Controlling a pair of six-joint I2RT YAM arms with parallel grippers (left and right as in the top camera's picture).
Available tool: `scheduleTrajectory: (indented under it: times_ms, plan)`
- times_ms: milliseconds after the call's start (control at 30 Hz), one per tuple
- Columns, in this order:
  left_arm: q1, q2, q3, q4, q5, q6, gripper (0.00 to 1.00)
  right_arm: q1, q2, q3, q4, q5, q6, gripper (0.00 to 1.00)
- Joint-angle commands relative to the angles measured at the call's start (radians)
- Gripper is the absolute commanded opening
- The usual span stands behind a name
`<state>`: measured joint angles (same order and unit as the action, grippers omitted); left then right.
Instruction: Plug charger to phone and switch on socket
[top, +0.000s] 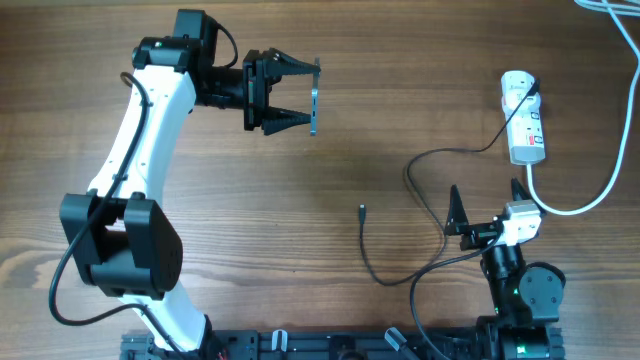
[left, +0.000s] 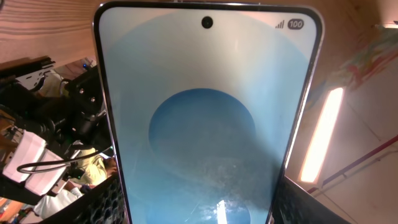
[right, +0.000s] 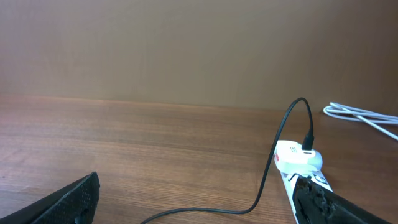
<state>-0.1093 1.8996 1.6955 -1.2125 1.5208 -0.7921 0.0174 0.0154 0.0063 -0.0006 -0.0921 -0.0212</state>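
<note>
My left gripper (top: 312, 97) is shut on the phone (top: 314, 108) and holds it edge-on above the table at upper left. In the left wrist view the phone's blue screen (left: 205, 118) fills the frame between the jaws (left: 199, 214). The charger's black cable (top: 430, 155) runs from the socket (top: 524, 118), a white power strip at the right, loops across the table and ends in a small dark tip (top: 362, 210) lying free. My right gripper (top: 487, 203) is open and empty, just in front of the socket (right: 300, 159), with the cable (right: 273, 168) lying clear of its fingers (right: 199, 205).
The socket's thick white cord (top: 600, 190) curves off to the upper right and also shows in the right wrist view (right: 360, 115). The arm bases stand along the near table edge (top: 330, 345). Part of the black cable lies between the two arms.
</note>
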Motion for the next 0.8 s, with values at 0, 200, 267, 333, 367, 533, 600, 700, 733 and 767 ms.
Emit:
scheduleTrajectory:
  times_ms: [0, 200, 267, 333, 367, 533, 600, 700, 733, 767]
  plan:
    - [0.000, -0.032, 0.026, 0.000, 0.056, 0.000, 0.63, 0.004, -0.008, -0.001, 0.002, 0.014, -0.005, 1.00]
    - [0.000, -0.032, 0.026, 0.000, 0.056, 0.000, 0.63, 0.004, -0.008, -0.001, 0.002, 0.014, -0.005, 1.00]
    - [0.000, -0.032, 0.026, 0.000, 0.056, 0.000, 0.63, 0.004, -0.008, -0.001, 0.002, 0.014, -0.005, 1.00]
    - [-0.002, -0.032, 0.026, 0.000, 0.056, 0.003, 0.63, 0.004, -0.008, -0.001, 0.002, 0.014, -0.005, 1.00]
    - [-0.002, -0.032, 0.026, 0.000, 0.054, 0.003, 0.63, 0.004, -0.008, -0.001, 0.002, 0.013, -0.005, 1.00]
    - [-0.002, -0.032, 0.026, 0.000, 0.053, 0.008, 0.62, 0.004, -0.008, -0.001, 0.002, 0.014, -0.005, 1.00]
    - [-0.002, -0.032, 0.026, 0.000, 0.053, 0.008, 0.62, 0.004, -0.008, -0.001, 0.002, 0.014, -0.005, 1.00]
    - [-0.002, -0.032, 0.026, 0.000, 0.053, 0.027, 0.62, 0.004, -0.008, -0.001, 0.002, 0.013, -0.005, 1.00]
    - [-0.002, -0.032, 0.026, 0.000, 0.053, 0.030, 0.62, 0.004, -0.008, -0.001, 0.002, 0.014, -0.005, 1.00]
    - [-0.002, -0.032, 0.026, 0.000, 0.053, 0.037, 0.62, 0.004, -0.008, -0.001, 0.002, 0.013, -0.005, 1.00]
